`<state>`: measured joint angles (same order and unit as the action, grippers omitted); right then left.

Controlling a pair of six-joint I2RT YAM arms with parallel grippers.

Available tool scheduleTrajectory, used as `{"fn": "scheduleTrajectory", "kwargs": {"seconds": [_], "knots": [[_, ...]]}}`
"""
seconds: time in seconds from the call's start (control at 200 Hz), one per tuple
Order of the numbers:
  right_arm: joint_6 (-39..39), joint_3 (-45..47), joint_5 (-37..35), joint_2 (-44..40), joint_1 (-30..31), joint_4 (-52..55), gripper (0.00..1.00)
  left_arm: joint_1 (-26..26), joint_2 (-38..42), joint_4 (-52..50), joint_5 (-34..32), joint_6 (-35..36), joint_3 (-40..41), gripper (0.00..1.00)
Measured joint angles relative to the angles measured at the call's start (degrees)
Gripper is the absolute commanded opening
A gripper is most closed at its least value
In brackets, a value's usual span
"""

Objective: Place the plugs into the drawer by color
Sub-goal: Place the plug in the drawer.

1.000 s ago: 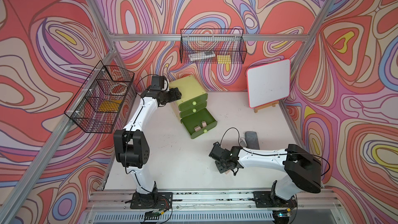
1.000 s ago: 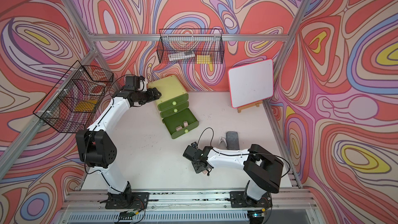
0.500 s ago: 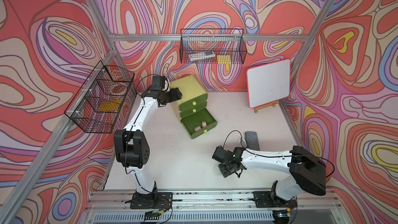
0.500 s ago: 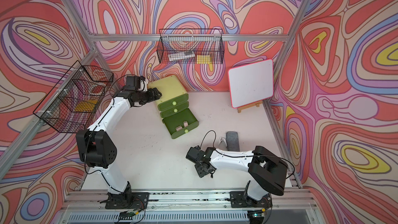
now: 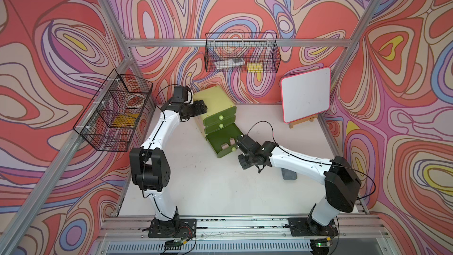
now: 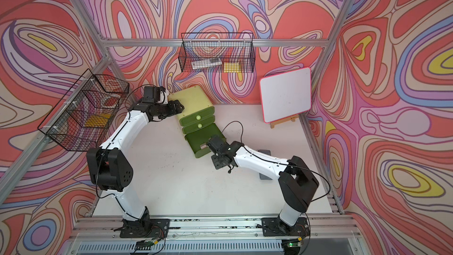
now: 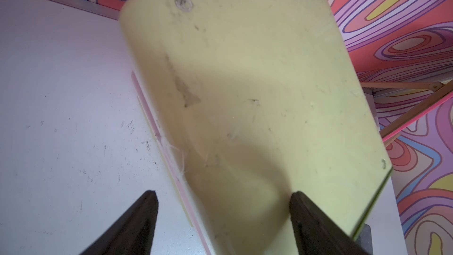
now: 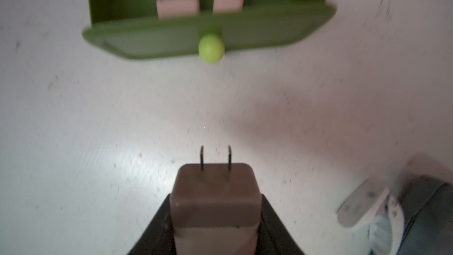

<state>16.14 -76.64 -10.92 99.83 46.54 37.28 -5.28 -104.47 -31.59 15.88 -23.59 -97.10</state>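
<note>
The right gripper point(image 8: 215, 207) is closed snugly on a small rounded-cube pink plug point(image 8: 215, 192). Its two metal prongs point ahead toward the pulled-out olive-green plastic bottom drawer point(image 5: 221, 141) of the rounded pale yellow-green plastic cabinet point(image 5: 215, 99), which stands at the far side of the table, left of centre. The plug hangs above the bare table just near of the drawer's front panel and its round light-green knob point(image 8: 211, 48), not yet over the tray. Inside, two pink plugs point(image 8: 177, 1) lie against that front panel, so this looks like the right compartment. To do the step well, the carry should rise enough for the prongs to clear the front lip and knob, pass over the two resting plugs to the free space farther back, and lower before the jaws let go, so the plug does not bounce out. The left gripper point(image 5: 202, 109), jaws part-open and clasping nothing, appears to rest on the cabinet's top at its left edge; bracing there should stop the light cabinet sliding if the drawer is nudged.
</note>
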Motion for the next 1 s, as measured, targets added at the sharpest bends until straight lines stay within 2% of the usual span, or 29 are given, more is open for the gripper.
{"fn": "scheduleTrajectory", "kwargs": {"seconds": [0.19, 0.345, 0.686, 1.001], "knots": [[-9.75, -16.06, -0.70, 12.31, -5.03, -3.89, 0.34, -0.11, 0.11, -0.15, -1.25, 0.72, -0.07, 0.84], [-14.01, -22.91, -0.59, 19.71, -6.88, -4.48, 0.34, -0.11, 0.17, -0.17, -1.62, 1.05, -0.07, 0.84], [-16.50, -24.52, -0.20, 24.35, -8.28, -3.21, 0.37, -0.11, 0.37, -0.22, -1.86, 1.11, -0.07, 0.84], [-16.72, -24.50, -0.37, 24.70, -8.46, -3.04, 0.51, 0.02, 1.07, -2.86, -3.67, 1.75, -0.96, 0.84]]}}
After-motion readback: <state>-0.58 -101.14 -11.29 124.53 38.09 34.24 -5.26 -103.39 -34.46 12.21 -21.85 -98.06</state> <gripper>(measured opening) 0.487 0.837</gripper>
